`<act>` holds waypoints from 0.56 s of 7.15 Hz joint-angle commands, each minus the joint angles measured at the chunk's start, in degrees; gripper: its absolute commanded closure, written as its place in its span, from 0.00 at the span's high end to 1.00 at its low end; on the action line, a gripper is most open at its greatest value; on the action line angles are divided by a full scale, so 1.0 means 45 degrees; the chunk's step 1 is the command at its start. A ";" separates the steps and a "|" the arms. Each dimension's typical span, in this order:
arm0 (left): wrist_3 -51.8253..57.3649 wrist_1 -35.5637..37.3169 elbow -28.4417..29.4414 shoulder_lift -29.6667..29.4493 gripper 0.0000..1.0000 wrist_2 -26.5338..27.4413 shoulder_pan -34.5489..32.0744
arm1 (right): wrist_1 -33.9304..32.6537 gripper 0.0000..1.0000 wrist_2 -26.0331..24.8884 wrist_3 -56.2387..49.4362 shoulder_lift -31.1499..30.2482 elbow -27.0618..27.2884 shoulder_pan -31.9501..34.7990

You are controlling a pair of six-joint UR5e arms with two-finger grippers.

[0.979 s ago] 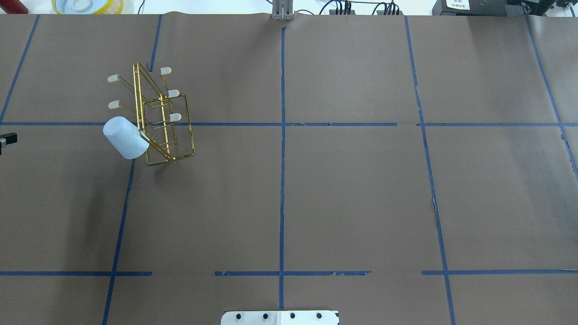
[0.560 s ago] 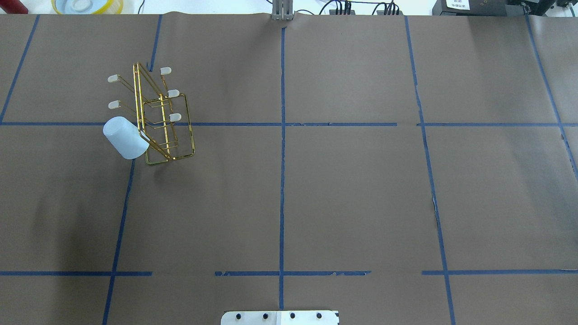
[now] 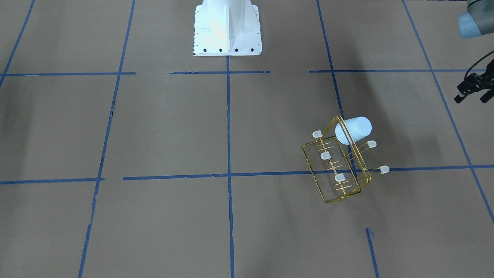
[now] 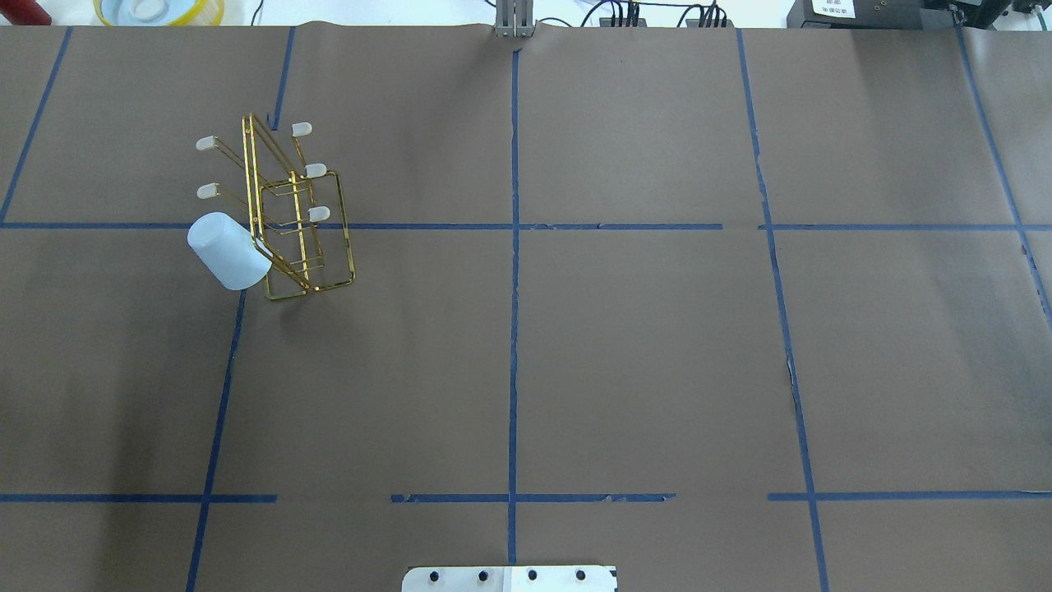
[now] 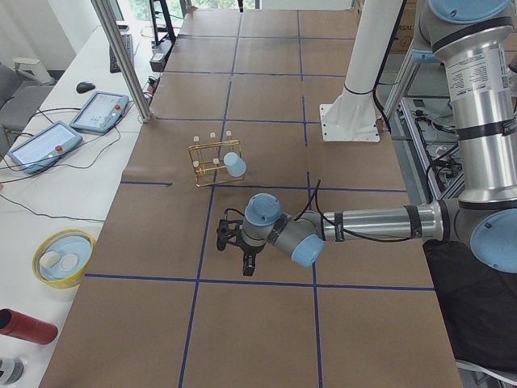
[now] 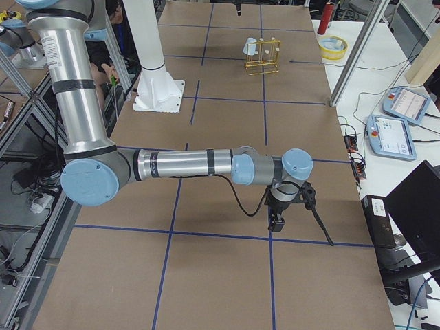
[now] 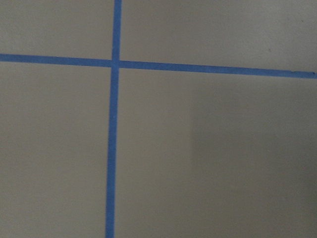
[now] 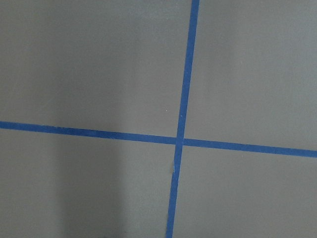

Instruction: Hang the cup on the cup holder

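The pale blue-white cup sits tilted over a prong of the gold wire cup holder, its mouth toward the frame and its base pointing out. Both also show in the front view, the cup at the rack's upper corner. No gripper touches them. My left gripper hangs at that view's right edge, well away from the cup; it is open. My right gripper shows in the right side view, and its fingertips at the left side view's top edge, far from the rack. Both wrist views show only brown paper and blue tape.
A yellow bowl sits beyond the table's far left corner, with a red cylinder near it. The white robot pedestal stands at the near middle edge. Control tablets and a metal post line the far side.
The left gripper's tip, at the overhead view's left edge one second ago, has left that view. The cup and rack have not moved.
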 commanded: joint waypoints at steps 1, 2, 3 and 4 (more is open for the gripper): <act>0.3348 0.3066 0.0153 -0.0648 1.00 0.0013 -0.1552 | 0.0000 1.00 0.0000 -0.0005 0.0000 -0.0005 0.0000; 0.4379 0.3573 0.0464 -0.0823 1.00 0.0032 -0.2040 | 0.0000 1.00 0.0000 -0.0005 0.0000 -0.0005 0.0000; 0.5085 0.5164 0.0853 -0.1811 1.00 0.0245 -0.2645 | 0.0000 1.00 0.0000 -0.0005 0.0000 -0.0005 0.0000; 0.5228 0.5760 0.0993 -0.2053 1.00 0.0208 -0.2709 | 0.0000 1.00 0.0000 0.0015 0.0000 -0.0005 0.0000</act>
